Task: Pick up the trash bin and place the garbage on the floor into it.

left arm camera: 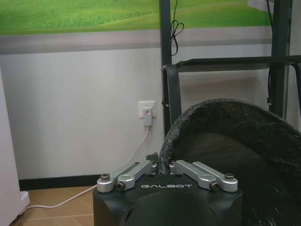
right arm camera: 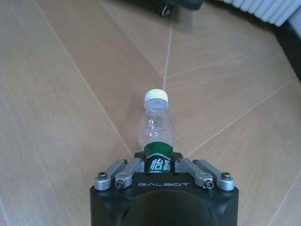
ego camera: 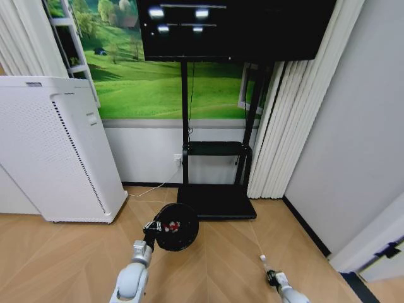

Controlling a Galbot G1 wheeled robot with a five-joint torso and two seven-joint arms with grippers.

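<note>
the left gripper is clamped on the rim of the small black round trash bin, which the head view shows holding red and white scraps. the right gripper is closed around a small clear plastic bottle with a green label, above bare wooden floor.

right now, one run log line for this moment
left gripper: shut on bin rim | right gripper: shut on bottle | scraps: in bin
</note>
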